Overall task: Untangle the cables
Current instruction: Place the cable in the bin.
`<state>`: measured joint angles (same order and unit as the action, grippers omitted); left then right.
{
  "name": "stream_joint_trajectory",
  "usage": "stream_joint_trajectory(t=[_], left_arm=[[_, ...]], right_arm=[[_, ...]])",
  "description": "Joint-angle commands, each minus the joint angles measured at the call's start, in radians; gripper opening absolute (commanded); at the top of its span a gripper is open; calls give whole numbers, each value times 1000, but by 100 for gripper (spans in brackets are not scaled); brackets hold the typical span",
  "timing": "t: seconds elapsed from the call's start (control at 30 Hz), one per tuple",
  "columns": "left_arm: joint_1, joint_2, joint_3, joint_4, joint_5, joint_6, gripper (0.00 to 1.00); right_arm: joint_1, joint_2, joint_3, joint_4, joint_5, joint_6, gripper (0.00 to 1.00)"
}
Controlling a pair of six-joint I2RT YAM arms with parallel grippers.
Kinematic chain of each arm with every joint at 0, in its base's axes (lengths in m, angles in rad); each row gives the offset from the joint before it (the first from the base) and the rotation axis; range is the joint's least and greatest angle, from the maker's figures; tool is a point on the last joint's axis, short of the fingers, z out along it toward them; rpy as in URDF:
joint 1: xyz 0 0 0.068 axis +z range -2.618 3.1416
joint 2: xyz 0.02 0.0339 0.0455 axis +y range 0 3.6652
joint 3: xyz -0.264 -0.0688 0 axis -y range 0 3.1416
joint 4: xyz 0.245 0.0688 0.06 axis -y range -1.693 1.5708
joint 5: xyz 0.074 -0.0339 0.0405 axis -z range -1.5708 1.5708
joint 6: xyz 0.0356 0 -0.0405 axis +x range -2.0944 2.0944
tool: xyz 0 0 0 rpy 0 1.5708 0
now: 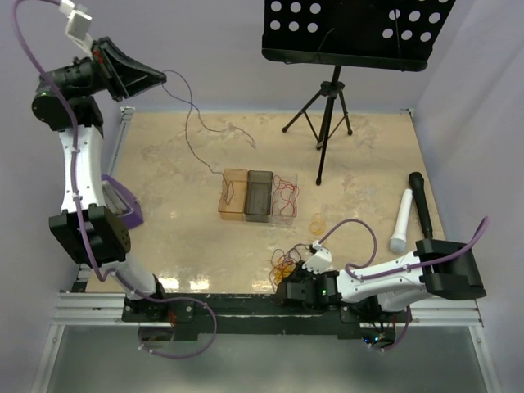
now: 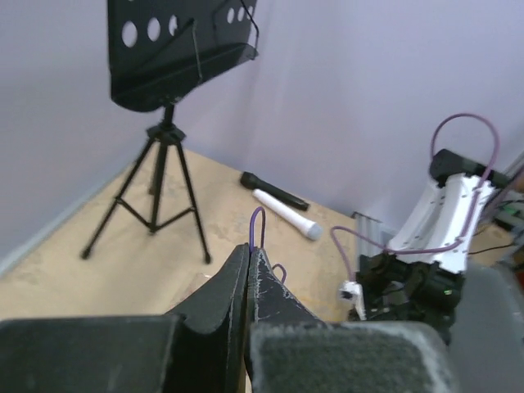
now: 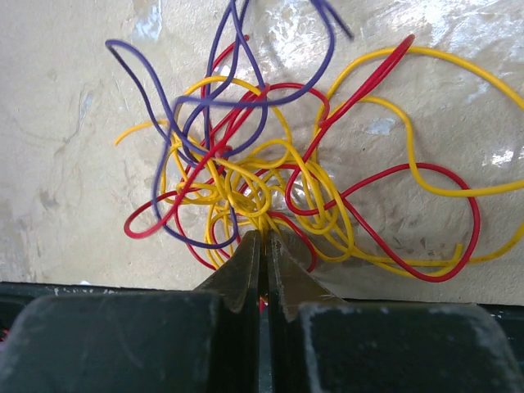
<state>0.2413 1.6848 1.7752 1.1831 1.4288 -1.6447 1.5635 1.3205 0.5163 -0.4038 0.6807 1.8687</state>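
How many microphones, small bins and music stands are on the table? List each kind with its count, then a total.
Microphones: 2 (black microphone, white microphone)
Small bins: 3 (orange bin, dark bin, clear bin)
Music stand: 1
Total: 6

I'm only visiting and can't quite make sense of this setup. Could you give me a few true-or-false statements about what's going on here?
1. The left tool is shut on a thin purple cable. True.
2. The right tool hangs open above the bins. False: it is shut on the edge of the tangle of cables, low at the table's near edge.
3. The tangle has yellow, red and purple strands. True.
4. Both microphones are white. False: there is a black microphone and a white microphone.
5. Three small bins sit side by side mid-table. True.
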Motion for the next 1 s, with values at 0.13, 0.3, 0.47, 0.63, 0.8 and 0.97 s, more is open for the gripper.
stream_joint_trajectory(t=[0.13,0.3,0.47,0.63,0.8,0.97], left_arm=[[66,-109,259,21,-88,237,8],[46,-194,51,68,-97,267,10],[44,-206,-98,275,-94,134,9],[30,-188,-178,530,-62,-58,9],[23,-171,-243,714,-36,-197,9],[-2,-204,-359,713,-24,-144,9]], right_arm=[[4,-26,20,-67,57,17,0],[1,-63,117,-15,123,-133,7],[1,-41,270,-81,201,-252,46],[3,-89,393,-115,276,-382,64],[3,-162,448,-3,341,-626,73],[3,-202,485,-13,376,-657,73]])
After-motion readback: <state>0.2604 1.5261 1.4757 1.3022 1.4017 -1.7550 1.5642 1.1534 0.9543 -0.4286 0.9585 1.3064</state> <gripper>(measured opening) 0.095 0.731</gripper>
